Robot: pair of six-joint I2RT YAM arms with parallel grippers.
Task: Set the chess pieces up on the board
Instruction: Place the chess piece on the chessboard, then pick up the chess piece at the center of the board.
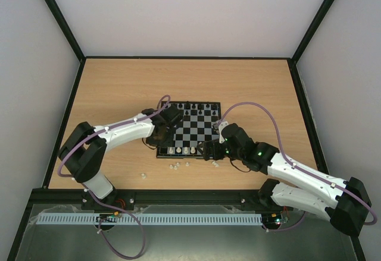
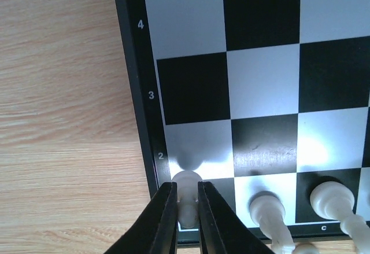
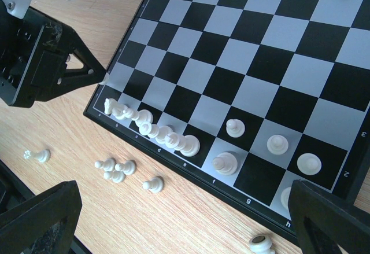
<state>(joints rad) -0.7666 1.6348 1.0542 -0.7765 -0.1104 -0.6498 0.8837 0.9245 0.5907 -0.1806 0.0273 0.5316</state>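
Setup partly done: left claw [image 2: 186, 199] pinches a white piece [image 2: 187, 180] over the corner square of the board [image 2: 130, 92].
Beside that claw, the white back row [image 3: 153, 129] is part filled. Three pawns [image 3: 277, 144] stand ahead of the right claw [image 3: 184, 186], which is spread and empty. Black row [image 1: 196, 105] stands at the far edge. Loose white pieces [image 3: 118, 170] lie on the table [image 3: 69, 127] near the right claw. No box in view.

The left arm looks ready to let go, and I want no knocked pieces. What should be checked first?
1. Left gripper shut on the small white plastic chess piece: ok.
2. That piece at the corner square of the black-and-grey checked board: ok.
3. Its base seated flat: cannot tell.
4. Neighbouring white piece clear of the fingers: ok.
5. Right gripper open, empty: ok.
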